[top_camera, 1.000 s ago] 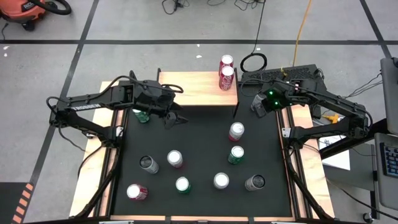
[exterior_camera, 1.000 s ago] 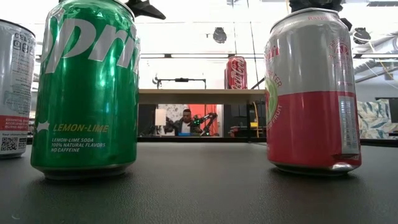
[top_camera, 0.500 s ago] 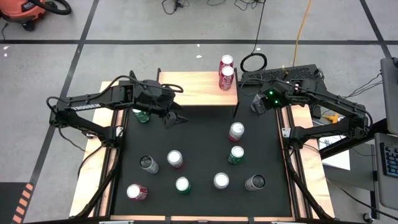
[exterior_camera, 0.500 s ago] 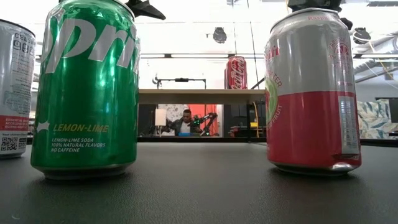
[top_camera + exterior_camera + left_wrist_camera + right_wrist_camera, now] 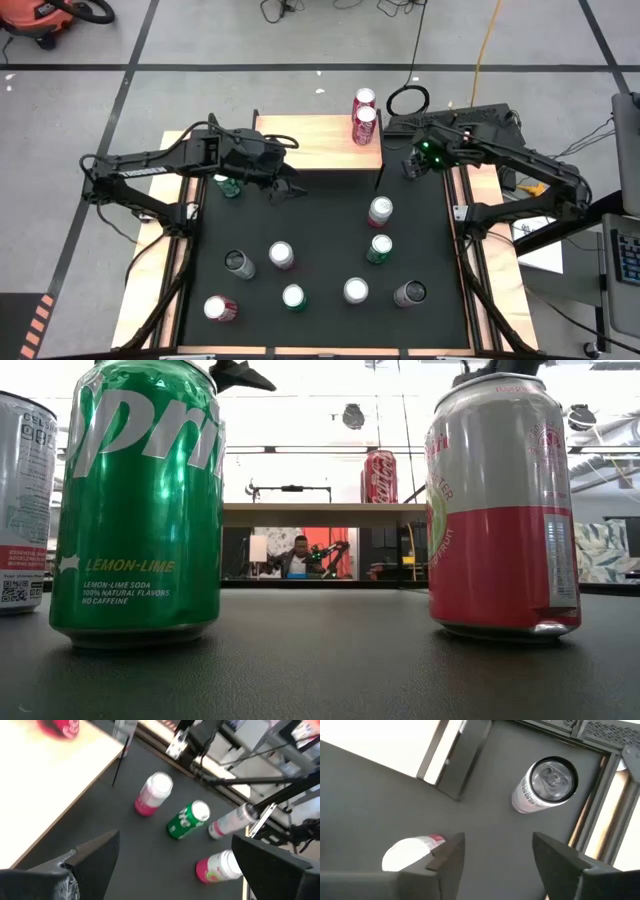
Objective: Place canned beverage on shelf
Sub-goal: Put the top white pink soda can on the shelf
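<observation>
Now, biggest thing first: the black table [image 5: 320, 320] spreads under both my arms, wooden rails down its sides. At its far edge stands the shelf [image 5: 310, 140], a light wood plank top on thin black legs, and two red cans [image 5: 364, 115] stand together at the right end of that plank, touching or nearly so; the low view shows one red can [image 5: 380, 476] upright on top.

My left gripper [image 5: 281, 188] hovers over the table just in front of the shelf's near edge, left of centre, its fingers [image 5: 95, 855] spread wide and holding nothing. Partly under that arm a green can [image 5: 228, 186] stands at the table's far left.

My right gripper [image 5: 412, 166] hangs above the table's far right corner, just right of the shelf, jaws parted with nothing between them; its own camera looks down past the fingers [image 5: 447, 852] at a silver can [image 5: 546, 784] upright on the black surface beside the table's rail.

Across the rest of the table cans stand well apart: a pink-and-white one [image 5: 380, 211] with a green one [image 5: 379, 248] just nearer, then a dark can [image 5: 239, 264] and a white-topped one [image 5: 282, 255] left of centre. Along the near row sit a red can [image 5: 220, 309], another green one [image 5: 293, 297], a white one [image 5: 356, 290] and a grey one [image 5: 409, 293].
</observation>
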Robot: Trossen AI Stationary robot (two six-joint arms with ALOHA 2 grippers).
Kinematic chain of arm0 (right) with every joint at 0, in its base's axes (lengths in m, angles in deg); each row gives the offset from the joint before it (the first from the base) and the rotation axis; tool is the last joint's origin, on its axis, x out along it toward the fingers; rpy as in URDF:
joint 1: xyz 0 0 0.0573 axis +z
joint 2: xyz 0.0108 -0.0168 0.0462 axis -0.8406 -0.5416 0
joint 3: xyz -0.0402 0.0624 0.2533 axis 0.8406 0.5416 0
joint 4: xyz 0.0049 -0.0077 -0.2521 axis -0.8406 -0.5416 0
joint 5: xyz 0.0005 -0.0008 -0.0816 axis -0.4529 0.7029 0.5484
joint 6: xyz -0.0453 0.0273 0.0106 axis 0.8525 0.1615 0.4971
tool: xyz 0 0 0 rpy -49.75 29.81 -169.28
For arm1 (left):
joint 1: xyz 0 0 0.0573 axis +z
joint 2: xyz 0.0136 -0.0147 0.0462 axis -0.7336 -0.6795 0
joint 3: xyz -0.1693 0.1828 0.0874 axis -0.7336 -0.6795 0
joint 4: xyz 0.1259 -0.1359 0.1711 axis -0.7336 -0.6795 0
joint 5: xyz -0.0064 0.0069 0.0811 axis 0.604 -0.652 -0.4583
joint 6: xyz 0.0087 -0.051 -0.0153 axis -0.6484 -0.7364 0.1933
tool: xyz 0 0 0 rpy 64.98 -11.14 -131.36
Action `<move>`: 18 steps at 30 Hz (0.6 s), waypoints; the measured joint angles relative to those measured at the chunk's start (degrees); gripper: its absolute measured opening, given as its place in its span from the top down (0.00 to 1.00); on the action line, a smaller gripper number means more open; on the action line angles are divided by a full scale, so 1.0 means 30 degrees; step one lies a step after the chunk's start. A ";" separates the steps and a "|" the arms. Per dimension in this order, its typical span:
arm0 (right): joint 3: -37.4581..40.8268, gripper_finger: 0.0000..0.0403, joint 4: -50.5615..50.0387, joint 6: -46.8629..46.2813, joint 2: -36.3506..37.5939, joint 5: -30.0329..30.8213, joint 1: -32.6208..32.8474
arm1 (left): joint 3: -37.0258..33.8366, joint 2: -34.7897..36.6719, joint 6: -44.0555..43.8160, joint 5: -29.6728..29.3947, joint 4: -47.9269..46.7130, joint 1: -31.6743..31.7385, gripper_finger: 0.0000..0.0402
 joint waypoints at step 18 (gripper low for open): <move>0.0000 0.13 0.0663 0.4863 -0.2620 -0.2949 -0.5683 | -0.0026 -0.0063 -0.0489 0.0109 -0.0141 -0.0160 0.04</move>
